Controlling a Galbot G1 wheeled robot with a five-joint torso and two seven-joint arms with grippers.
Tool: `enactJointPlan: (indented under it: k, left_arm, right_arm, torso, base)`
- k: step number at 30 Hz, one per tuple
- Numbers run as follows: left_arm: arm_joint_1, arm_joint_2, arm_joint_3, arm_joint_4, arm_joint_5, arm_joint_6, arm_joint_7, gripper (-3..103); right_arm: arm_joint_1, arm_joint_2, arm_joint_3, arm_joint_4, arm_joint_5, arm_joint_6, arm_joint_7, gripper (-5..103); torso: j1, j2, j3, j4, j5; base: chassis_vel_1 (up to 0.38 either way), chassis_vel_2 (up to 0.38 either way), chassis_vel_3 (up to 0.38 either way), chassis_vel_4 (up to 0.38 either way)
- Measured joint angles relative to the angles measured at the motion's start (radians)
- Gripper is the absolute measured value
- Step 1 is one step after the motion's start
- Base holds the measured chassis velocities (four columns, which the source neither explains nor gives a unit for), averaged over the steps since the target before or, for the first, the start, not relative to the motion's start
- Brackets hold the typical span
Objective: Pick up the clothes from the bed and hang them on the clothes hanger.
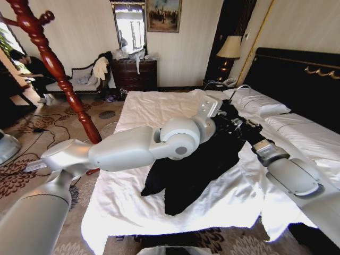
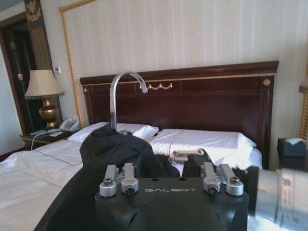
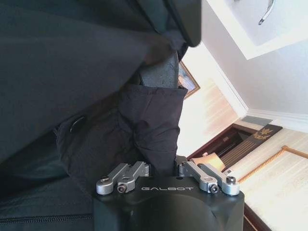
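Now, in the head view, the large black soft-fabric coat (image 1: 196, 170) is lying spread across the wide bed with the wrinkled white duvet (image 1: 154, 106), its lower part reaching toward the foot edge. The left gripper (image 1: 212, 106) is reaching in over the coat's upper end from the robot's left, and the right gripper (image 1: 241, 127) is coming in from the right, buried in dark fabric near the collar. The tall red-brown glossy wooden coat stand with its spiral-twisted pole (image 1: 53, 64) is standing on the patterned carpet, well apart from the coat (off the bed's left side).

Going to the left wrist view, the left gripper (image 2: 171, 163) is sitting just behind a raised fold of the coat (image 2: 113, 149), and a thin silver wire hook (image 2: 120, 96) is sticking upright out of that fold; its fingers are standing at least partly open, but I cannot tell just how far or whether they are moving. The dark headboard with gold ornament (image 2: 202, 101) is rising beyond the white pillows.

Turning to the right wrist view, the right gripper (image 3: 163, 159) is pinching a bunched fold of the coat (image 3: 149, 125) between its fingers.
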Motion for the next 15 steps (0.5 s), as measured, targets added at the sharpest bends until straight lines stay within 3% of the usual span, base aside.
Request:
enactJointPlan:
  k: [1,5,7,10,15]
  left_arm:
    - [0.000,0.000,0.000,0.000,0.000,0.000,0.000,58]
    - [0.000,0.050,0.013,-0.057,0.008,-0.013,0.050,81]
    - [0.000,0.063,0.016,-0.068,0.015,-0.012,0.065,81]
    - [0.000,0.092,0.018,-0.098,0.025,-0.014,0.096,96]
    - [0.013,0.139,0.017,-0.157,0.028,-0.044,0.130,100]
  right_arm:
    - [0.000,0.000,0.000,0.000,0.000,0.000,0.000,21]
    - [-0.002,0.001,0.000,0.000,0.000,0.000,0.001,21]
    - [-0.003,0.001,0.000,0.001,0.001,0.000,0.001,21]
    - [-0.003,-0.002,0.000,0.001,0.004,0.000,0.002,21]
    - [0.000,0.002,0.000,-0.002,0.006,-0.001,0.002,21]
  torso:
    - [0.000,0.000,0.000,0.0000,0.0000]
    - [0.000,0.000,0.000,0.0000,0.0000]
    - [0.000,0.000,0.000,0.0000,0.0000]
    - [0.000,0.000,0.000,0.0000,0.0000]
    - [0.000,0.000,0.000,0.0000,0.0001]
  base:
    - [0.000,0.000,0.000,0.000]
    - [0.000,0.000,0.000,0.000]
    - [0.000,0.000,0.000,0.000]
    - [0.000,0.000,0.000,0.000]
    - [0.000,0.000,0.000,0.000]
